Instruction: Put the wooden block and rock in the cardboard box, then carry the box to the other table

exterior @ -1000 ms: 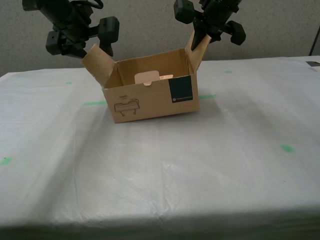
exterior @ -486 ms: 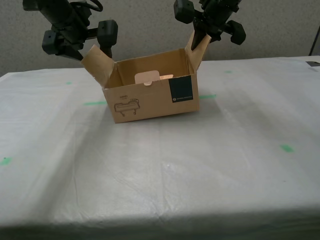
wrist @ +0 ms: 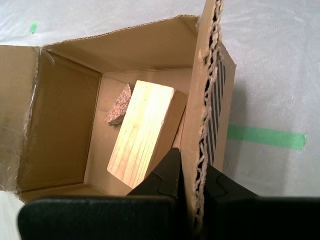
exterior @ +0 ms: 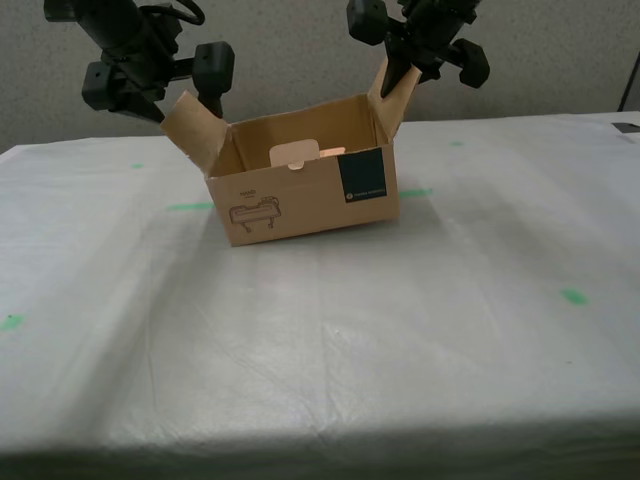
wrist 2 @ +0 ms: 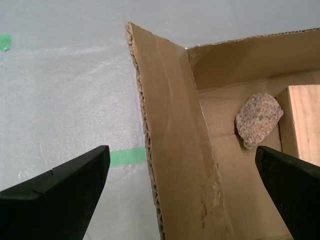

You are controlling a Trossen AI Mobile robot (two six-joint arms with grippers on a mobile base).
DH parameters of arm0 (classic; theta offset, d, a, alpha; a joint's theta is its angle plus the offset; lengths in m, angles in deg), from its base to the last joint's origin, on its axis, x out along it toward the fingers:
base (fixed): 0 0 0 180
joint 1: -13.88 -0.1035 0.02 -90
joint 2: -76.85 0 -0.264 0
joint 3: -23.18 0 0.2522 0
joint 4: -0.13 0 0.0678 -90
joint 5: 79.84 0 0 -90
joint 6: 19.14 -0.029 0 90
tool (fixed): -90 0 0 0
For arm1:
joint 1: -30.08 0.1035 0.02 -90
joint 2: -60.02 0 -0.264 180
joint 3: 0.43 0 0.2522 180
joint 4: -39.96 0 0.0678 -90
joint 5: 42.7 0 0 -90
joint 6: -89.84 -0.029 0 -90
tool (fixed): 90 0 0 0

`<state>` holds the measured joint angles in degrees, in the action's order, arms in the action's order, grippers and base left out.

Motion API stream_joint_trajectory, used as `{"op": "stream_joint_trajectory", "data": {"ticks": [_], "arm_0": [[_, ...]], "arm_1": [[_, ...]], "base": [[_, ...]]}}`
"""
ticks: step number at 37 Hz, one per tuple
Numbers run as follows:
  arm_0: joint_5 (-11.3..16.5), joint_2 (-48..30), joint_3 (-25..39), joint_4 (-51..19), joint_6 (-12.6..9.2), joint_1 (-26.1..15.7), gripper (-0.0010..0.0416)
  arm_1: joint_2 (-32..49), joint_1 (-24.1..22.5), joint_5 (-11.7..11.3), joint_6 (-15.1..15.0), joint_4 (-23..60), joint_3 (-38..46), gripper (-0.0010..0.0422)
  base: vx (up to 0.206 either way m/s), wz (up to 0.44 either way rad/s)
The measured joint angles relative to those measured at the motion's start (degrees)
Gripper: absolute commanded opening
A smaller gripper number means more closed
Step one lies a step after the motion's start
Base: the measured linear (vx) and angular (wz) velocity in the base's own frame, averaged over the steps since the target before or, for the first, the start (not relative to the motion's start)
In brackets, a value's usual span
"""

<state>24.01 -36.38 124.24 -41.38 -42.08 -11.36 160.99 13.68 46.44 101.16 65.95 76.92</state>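
The cardboard box (exterior: 305, 190) sat on the white-sheeted bench (exterior: 420, 330), with the wooden block (wrist: 142, 127) and rock (wrist 2: 258, 119) already inside. My first hand (wrist: 192, 182) was clamped on 1 raised flap (wrist: 202, 115), while my second hand (wrist 2: 165, 187) stood wide open astride the other flap (wrist 2: 172, 145), touching nothing, which suggests the box was being let go.

In the exterior view the cardboard box (exterior: 300, 195) walls hid the rock and most of the wooden block; both arms ran off the frame's top; the wooden block (wrist 2: 302, 122) was cropped in my second wrist view.
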Motion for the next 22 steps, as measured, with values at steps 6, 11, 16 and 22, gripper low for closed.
{"op": "stream_joint_trajectory", "data": {"ticks": [6,11,16,22], "arm_0": [[0.0,0.0,0.0,0.1,0.0,-0.1,0.0001],[0.0,0.0,0.0,0.3,0.0,0.0,0.0001],[0.0,0.0,-0.1,0.3,0.0,-0.1,0.0001],[0.0,0.0,-0.1,0.4,0.1,0.0,0.0003]], "arm_1": [[0.0,0.0,0.0,-0.8,0.2,0.0,0.0398],[0.0,0.0,0.0,-0.8,0.2,0.0,0.0398],[0.0,0.0,0.0,-0.8,0.2,0.0,0.0398],[0.0,0.0,0.0,-0.8,0.2,0.0,0.0398]], "base": [[0.000,0.000],[0.000,0.000],[0.000,0.000],[0.000,0.000]]}}
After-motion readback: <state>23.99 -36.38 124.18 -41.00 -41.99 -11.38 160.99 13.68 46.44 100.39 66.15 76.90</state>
